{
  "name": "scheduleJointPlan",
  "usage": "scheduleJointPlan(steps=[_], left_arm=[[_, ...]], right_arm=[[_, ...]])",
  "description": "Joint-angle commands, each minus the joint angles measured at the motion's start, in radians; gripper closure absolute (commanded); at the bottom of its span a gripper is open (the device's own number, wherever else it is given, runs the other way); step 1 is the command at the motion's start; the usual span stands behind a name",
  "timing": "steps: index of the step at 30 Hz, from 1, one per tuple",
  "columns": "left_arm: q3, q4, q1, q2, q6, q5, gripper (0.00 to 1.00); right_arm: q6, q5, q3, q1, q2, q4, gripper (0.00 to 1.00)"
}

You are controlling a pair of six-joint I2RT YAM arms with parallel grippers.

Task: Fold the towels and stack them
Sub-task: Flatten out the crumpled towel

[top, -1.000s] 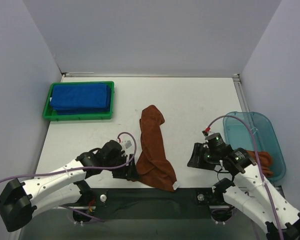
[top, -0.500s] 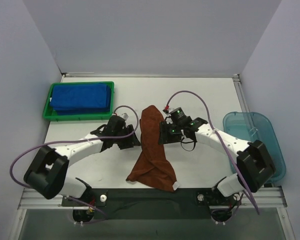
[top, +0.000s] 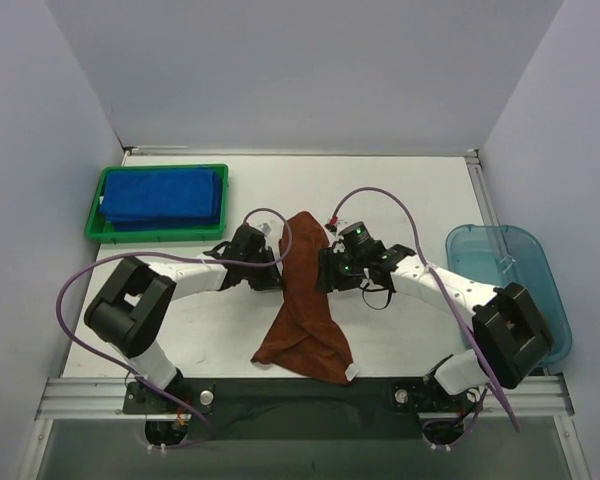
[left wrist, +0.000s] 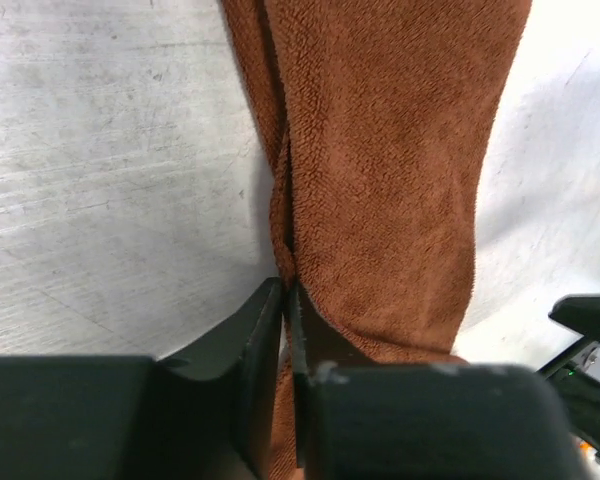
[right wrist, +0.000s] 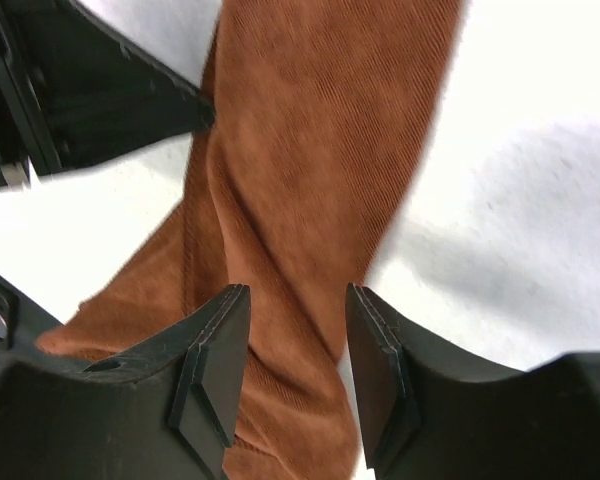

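The rust-brown towel (top: 305, 300) was laid as a long, rumpled strip on the table (top: 410, 195), to the right of the green tray (top: 155, 236) and apart from it. Its far end lay about level with the tray's near rim. From there it ran toward the arm bases and widened into a bunched near end, where a small white tag (top: 351, 373) was seen. The blue towels (top: 163, 193) were stacked, folded, inside the green tray.

The left gripper (top: 273, 278) was placed at the strip's edge facing the green tray, along its narrow upper part. In the left wrist view its fingers (left wrist: 255, 320) were drawn almost together, and a thin fold of the towel's edge was pinched between them. The right gripper (top: 323, 272) was set at the opposite edge, the one turned away from the green tray, directly across the cloth from the left one. In the right wrist view its jaws were held apart with the cloth lying under the gap. Whether the pads touched the cloth could not be told.

The translucent teal bin (top: 510, 232) was seen farthest from the green tray, at the table's right edge, well apart from the towel.
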Motion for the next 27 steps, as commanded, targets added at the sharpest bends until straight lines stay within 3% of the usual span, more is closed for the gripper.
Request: scheduleJointPlan(steps=[1,3,9,12,15,18,21,22,27], left_arm=[[0.047,0.051,-0.001,-0.001,0.023,-0.01,0.85],[0.06,0.042,-0.007,-0.006,0.041,-0.015,0.99],[0.222,-0.116,-0.073,-0.041,0.113,-0.097,1.0],[0.383,-0.22,-0.131,-0.035,0.166,-0.192,1.0],[0.582,-0.294,-0.226,0.035,0.21,-0.265,1.0],[0.74,-0.303,-0.309,0.172,0.196,-0.205,1.0],[0.895,-0.352,-0.398,0.349,0.237,-0.185,0.89],[0.925,-0.366,-0.415,0.374,0.248,-0.174,0.79],[0.914,-0.343,-0.449,0.358,0.276,-0.167,0.5]], right_arm=[[-0.015,0.041,-0.053,-0.013,-0.117,0.0,0.57],[-0.011,0.054,-0.099,-0.03,-0.156,0.0,0.57],[0.005,0.12,-0.201,-0.088,-0.408,-0.028,0.57],[0.005,0.239,-0.234,-0.103,-0.555,-0.071,0.57],[0.015,0.38,-0.272,-0.106,-0.681,-0.092,0.56],[0.044,0.511,-0.336,-0.108,-0.902,-0.098,0.56],[0.06,0.604,-0.405,-0.109,-1.063,-0.102,0.54],[0.063,0.617,-0.427,-0.111,-1.1,-0.109,0.53],[0.068,0.652,-0.458,-0.109,-1.246,-0.152,0.51]])
